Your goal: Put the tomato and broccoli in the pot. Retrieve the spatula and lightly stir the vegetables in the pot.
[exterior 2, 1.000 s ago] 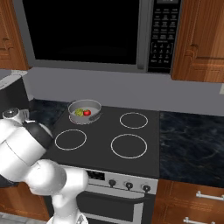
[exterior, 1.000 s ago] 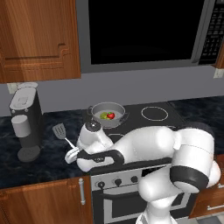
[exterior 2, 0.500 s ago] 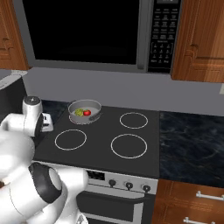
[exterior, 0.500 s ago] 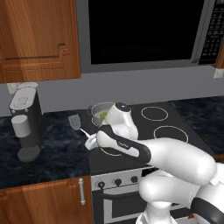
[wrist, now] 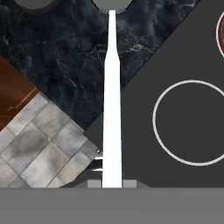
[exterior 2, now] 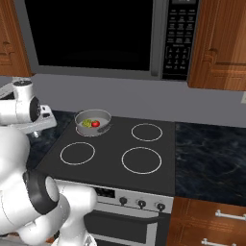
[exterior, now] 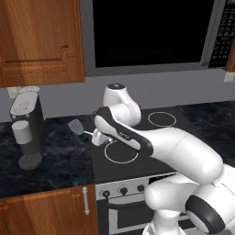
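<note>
The black stove (exterior 2: 110, 158) takes up the middle of the room's work surface, flanked by dark marbled counter (exterior: 50, 160) on both sides, with a black microwave (exterior 2: 96, 36) overhead and wooden cabinets (exterior: 41, 41) at either end. A dark coffee machine (exterior: 27, 126) stands on the counter toward nine o'clock in the left base view.

The grey pot (exterior 2: 93, 123) sits on the stove's rear burner, at about ten o'clock from the stove's centre in the right base view. Inside it lie the tomato (exterior 2: 96, 124) and the broccoli (exterior 2: 86, 123), side by side, so the first part of the task looks finished.

The retrieval appears done as well. The gripper (exterior: 97, 136) is clamped on the white handle of the spatula (exterior: 76, 126), which is lifted clear of the counter; its slotted blade points toward nine o'clock, away from the pot (the hand view shows the spatula's handle (wrist: 112, 109) running straight up from between the fingertips toward twelve o'clock, over the counter's edge and the stove corner).

What is left, by this reading, is to carry the spatula over to the pot, lower the blade among the vegetables and stir lightly. The blade is well apart from the pot at present.
</note>
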Robot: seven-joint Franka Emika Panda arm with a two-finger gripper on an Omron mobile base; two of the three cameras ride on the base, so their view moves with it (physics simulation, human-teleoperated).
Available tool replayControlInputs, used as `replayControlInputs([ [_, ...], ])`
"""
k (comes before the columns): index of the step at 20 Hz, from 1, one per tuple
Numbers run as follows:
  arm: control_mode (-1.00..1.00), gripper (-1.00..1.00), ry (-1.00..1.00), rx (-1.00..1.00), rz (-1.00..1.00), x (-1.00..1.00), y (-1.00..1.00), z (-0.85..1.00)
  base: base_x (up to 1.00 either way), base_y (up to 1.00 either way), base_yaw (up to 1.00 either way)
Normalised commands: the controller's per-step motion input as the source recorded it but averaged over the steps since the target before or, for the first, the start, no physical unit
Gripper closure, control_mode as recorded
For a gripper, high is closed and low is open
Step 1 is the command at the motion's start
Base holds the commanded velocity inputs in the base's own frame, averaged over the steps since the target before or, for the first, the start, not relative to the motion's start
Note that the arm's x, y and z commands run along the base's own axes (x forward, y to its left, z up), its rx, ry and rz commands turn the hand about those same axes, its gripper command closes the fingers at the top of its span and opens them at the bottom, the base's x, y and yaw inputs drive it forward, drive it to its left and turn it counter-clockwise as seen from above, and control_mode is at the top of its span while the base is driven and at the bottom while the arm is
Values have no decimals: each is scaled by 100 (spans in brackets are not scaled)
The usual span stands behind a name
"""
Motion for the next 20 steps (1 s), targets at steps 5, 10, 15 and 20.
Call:
replayControlInputs([
  [5, -100, 100, 1, -26, 2, 0, -46, 41, 0, 0, 0],
  [10, -100, 100, -4, -12, 0, -2, -55, 5, 0, 0, 0],
  [15, -100, 100, -21, 5, 0, -8, -72, -1, 0, 0, 0],
  [20, -100, 100, -5, 0, 0, 0, -71, 7, 0, 0, 0],
])
